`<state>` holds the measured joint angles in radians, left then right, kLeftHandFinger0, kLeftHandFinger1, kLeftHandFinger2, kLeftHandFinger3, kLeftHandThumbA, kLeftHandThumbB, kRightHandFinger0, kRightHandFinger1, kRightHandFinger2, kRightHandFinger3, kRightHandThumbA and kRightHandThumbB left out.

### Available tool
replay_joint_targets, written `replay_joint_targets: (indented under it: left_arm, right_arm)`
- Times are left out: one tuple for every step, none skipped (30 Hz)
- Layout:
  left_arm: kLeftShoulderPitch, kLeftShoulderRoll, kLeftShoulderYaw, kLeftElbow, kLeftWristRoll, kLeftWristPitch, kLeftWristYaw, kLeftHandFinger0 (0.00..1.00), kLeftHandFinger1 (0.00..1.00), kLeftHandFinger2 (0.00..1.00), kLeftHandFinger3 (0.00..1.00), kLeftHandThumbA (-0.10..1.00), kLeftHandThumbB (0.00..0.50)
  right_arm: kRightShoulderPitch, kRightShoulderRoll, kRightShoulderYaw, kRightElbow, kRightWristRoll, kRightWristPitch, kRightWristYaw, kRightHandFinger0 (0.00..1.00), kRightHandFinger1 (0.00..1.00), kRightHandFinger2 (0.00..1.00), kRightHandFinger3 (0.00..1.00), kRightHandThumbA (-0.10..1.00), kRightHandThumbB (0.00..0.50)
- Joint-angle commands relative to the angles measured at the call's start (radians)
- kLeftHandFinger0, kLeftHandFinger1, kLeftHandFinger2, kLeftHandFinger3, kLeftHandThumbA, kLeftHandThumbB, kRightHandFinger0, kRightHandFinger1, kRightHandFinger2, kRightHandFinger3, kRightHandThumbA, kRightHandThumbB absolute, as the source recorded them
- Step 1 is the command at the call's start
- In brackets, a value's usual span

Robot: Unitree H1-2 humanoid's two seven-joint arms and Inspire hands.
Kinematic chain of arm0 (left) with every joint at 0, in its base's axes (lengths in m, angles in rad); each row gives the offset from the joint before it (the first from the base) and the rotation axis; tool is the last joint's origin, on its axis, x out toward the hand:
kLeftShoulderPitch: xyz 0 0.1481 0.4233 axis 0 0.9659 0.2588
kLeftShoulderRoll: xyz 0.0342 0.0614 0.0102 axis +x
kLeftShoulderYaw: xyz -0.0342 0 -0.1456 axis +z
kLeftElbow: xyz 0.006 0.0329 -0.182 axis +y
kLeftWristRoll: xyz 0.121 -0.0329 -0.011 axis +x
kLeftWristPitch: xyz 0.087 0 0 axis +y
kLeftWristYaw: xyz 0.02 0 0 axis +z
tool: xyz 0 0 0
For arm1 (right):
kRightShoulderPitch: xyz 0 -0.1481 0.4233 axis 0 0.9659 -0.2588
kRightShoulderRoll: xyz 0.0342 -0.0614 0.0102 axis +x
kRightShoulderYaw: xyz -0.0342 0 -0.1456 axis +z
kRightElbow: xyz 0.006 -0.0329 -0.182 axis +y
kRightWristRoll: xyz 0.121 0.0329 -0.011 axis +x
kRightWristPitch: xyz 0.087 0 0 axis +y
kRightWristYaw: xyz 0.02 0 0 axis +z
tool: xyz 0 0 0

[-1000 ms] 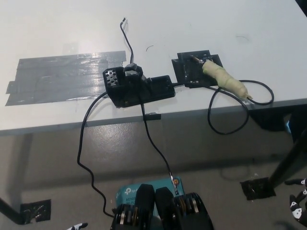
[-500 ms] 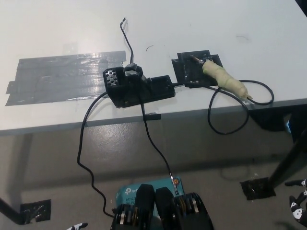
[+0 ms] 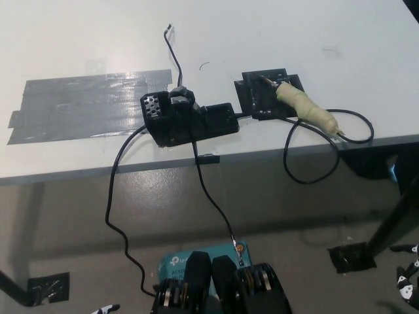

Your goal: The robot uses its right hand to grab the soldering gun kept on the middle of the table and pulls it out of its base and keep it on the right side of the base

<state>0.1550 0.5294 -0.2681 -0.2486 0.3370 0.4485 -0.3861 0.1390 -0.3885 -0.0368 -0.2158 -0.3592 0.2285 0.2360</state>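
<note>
While nothing shifted — soldering gun (image 3: 306, 109) (right of base (image 3: 190, 119)).

Grey tape patch (image 3: 82, 104) on white table (image 3: 275, 33)

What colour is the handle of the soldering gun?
The soldering gun's handle is pale cream, wrapped in tape. It shows clearly in the head view.

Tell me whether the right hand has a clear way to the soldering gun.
Probably yes: the soldering gun lies uncovered near the table edge, only its cable looping beside it. The right hand sits low at the bottom right.
</note>
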Motion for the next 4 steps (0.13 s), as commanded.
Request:
replay_joint_targets:
  left_arm:
    - [0.004,0.019,0.001,-0.022,0.014,-0.005,-0.005,0.76,0.85,0.97,1.0,0.58,0.142]
    - [0.004,0.019,0.001,-0.022,0.014,-0.004,-0.006,0.76,0.85,0.98,1.0,0.58,0.14]
    - [0.004,0.018,0.002,-0.022,0.012,-0.001,-0.007,0.76,0.85,0.98,1.0,0.57,0.142]
    - [0.004,0.018,0.002,-0.022,0.012,-0.001,-0.007,0.76,0.85,0.98,1.0,0.57,0.142]
  right_arm:
    - [-0.004,-0.027,-0.006,-0.019,0.017,-0.029,-0.008,0.04,0.08,0.3,0.75,0.24,0.11]
    - [-0.005,-0.027,-0.006,-0.018,0.019,-0.03,-0.008,0.05,0.09,0.31,0.74,0.23,0.11]
    - [-0.005,-0.027,-0.006,-0.016,0.02,-0.031,-0.008,0.05,0.1,0.31,0.73,0.22,0.107]
    - [-0.005,-0.027,-0.006,-0.016,0.02,-0.031,-0.008,0.05,0.1,0.31,0.73,0.22,0.107]
